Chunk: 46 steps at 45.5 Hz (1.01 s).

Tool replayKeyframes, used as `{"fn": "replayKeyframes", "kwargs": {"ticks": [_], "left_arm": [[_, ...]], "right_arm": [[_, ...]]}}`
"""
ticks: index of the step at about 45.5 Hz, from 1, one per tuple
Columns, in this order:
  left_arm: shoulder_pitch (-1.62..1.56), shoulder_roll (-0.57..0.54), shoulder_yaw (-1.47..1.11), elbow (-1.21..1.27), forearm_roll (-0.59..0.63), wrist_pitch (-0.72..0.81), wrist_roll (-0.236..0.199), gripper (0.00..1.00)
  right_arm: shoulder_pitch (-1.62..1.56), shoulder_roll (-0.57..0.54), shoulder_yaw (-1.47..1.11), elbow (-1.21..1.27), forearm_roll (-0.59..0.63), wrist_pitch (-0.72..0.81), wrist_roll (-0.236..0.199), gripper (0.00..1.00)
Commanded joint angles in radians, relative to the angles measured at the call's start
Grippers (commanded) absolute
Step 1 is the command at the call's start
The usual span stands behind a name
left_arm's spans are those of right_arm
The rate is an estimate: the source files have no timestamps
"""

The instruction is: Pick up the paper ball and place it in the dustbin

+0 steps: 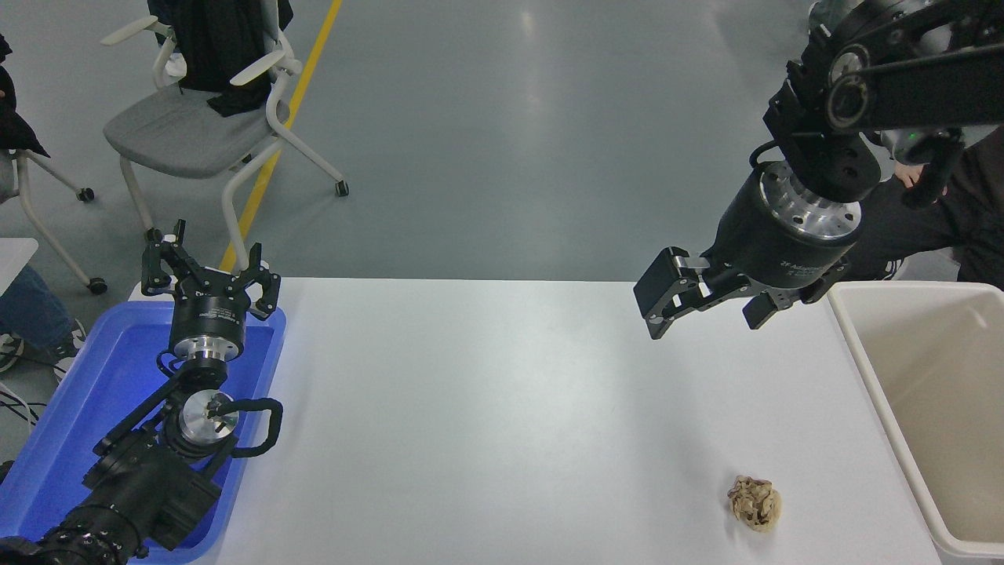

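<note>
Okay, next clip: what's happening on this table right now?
Nothing is held yet. The right gripper hangs open in the air above the white table, over its far side. The paper ball lies on the table near the front edge, beside the dustbin at the right. The left gripper is parked open over the blue tray at the lower left.
</note>
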Motion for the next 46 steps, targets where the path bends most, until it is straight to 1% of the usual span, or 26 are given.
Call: {"fn": "replayKeyframes", "kwargs": {"ticks": [1,20,29,33,37,46], "left_arm": [[-0.001,0.0,0.0,0.0,0.002,0.0,-0.001,0.99],[-0.003,0.0,0.0,0.0,0.0,0.0,0.001,0.99],[-0.003,0.0,0.0,0.0,0.002,0.0,0.001,0.99],[-0.001,0.0,0.0,0.0,0.0,0.0,0.001,0.99],[-0.001,0.0,0.0,0.0,0.0,0.0,0.001,0.99],[-0.001,0.0,0.0,0.0,0.0,0.0,0.001,0.99]], "right_arm": [[-0.028,0.01,0.002,-0.01,-0.004,-0.021,0.0,1.0],[-0.093,0.004,0.011,-0.06,-0.01,-0.063,0.0,1.0],[-0.156,-0.007,-0.003,-0.068,-0.07,-0.124,0.0,1.0],[-0.195,-0.058,-0.001,-0.068,-0.104,-0.13,0.0,1.0],[-0.246,-0.108,-0.001,-0.068,-0.162,-0.152,0.001,1.0],[-0.393,-0.314,0.023,-0.071,-0.374,-0.21,0.0,1.0]]}}
